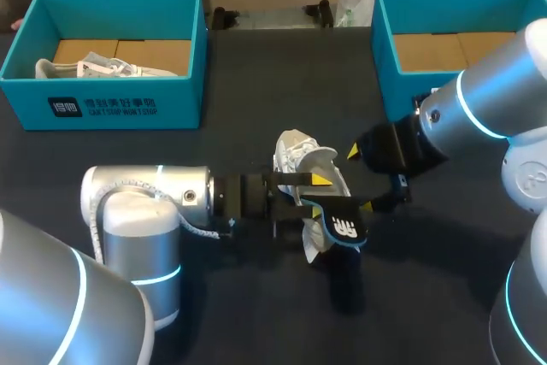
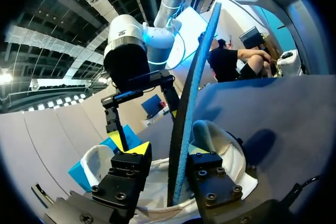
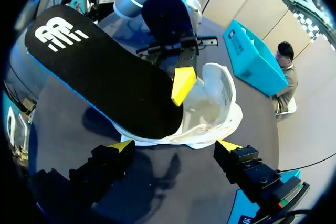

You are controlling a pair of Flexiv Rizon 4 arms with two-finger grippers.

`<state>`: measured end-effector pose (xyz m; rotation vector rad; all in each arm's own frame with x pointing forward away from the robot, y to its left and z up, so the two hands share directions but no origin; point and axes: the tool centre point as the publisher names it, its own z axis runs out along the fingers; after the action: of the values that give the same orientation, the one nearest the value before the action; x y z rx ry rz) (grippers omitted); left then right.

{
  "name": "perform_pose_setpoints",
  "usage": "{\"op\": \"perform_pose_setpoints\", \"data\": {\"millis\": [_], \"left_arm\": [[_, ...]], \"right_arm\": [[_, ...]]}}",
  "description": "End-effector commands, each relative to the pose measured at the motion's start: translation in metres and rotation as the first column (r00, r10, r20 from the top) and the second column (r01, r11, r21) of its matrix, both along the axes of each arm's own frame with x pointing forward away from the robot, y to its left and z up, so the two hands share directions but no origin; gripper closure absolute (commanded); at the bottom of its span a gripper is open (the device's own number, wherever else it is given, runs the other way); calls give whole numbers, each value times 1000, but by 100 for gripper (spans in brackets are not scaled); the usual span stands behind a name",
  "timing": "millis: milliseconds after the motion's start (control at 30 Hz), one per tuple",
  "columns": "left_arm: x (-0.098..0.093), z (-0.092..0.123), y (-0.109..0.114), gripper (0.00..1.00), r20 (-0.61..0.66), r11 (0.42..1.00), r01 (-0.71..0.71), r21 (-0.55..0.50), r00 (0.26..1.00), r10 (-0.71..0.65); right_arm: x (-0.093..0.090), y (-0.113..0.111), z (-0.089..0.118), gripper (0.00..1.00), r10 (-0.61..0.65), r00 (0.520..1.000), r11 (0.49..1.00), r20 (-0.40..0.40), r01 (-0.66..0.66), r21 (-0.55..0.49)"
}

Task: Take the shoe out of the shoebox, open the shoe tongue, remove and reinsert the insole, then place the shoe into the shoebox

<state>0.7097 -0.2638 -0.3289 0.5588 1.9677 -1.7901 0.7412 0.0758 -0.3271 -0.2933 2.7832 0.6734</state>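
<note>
Resting on table: white mesh sports shoe [image 1: 295,153], outside both boxes, near the middle of the black cloth-covered table [image 1: 239,83], with a gripper on either side.
Insole: black foam insole [image 1: 344,226], flat, with a blue rim and a white emblem. 1 end sits in the shoe's mouth; the emblem end is raised off the table toward the robot, with a shadow below it.
Left gripper [image 1: 318,194]: at the shoe's mouth, entering from the left and partly spread. The insole stands edge-on between its 2 fingers and leans on 1 of them. A strip of white fabric shows between the insole and the other finger, so it is not clamped.
Right gripper [image 3: 175,145]: just beside the shoe on its right, spread wide and holding nothing. Shoe and insole lie ahead of its tips.
Left box: teal cardboard shoebox [image 1: 120,104], open-topped, at the table's far left. A second white shoe [image 1: 90,66] lies on its brown floor.
Right box: second teal shoebox [image 1: 397,91], at the far right and partly behind the right arm, with its brown floor showing.
</note>
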Motion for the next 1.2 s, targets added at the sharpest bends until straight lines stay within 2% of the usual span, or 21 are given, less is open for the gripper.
{"op": "perform_pose_setpoints", "data": {"millis": [33,300,367,400,533,800,1200], "left_arm": [[-8,11,10,59,-25,999,-9,42,1000,10],[-16,19,11,63,-72,991,3,134,997,7],[-17,17,10,72,-76,990,7,144,997,4],[-18,17,10,85,-74,989,8,149,997,3],[-18,12,8,100,-83,985,19,173,997,-4],[-14,-5,6,100,-74,980,28,195,997,-13],[5,-34,8,100,-39,981,-19,194,999,27]], "right_arm": [[0,1,-1,0,-1,1000,1000,1,1,-1],[0,1,-1,0,-1,1000,1000,1,1,-1],[0,1,-1,0,-1,1000,1000,1,1,-1],[0,1,-1,0,-1,1000,1000,1,1,-1],[0,1,-1,0,-1,1000,1000,1,1,-1],[0,1,-1,0,-1,1000,1000,1,1,-1],[0,1,-1,0,-1,1000,1000,1,1,-1]]}}
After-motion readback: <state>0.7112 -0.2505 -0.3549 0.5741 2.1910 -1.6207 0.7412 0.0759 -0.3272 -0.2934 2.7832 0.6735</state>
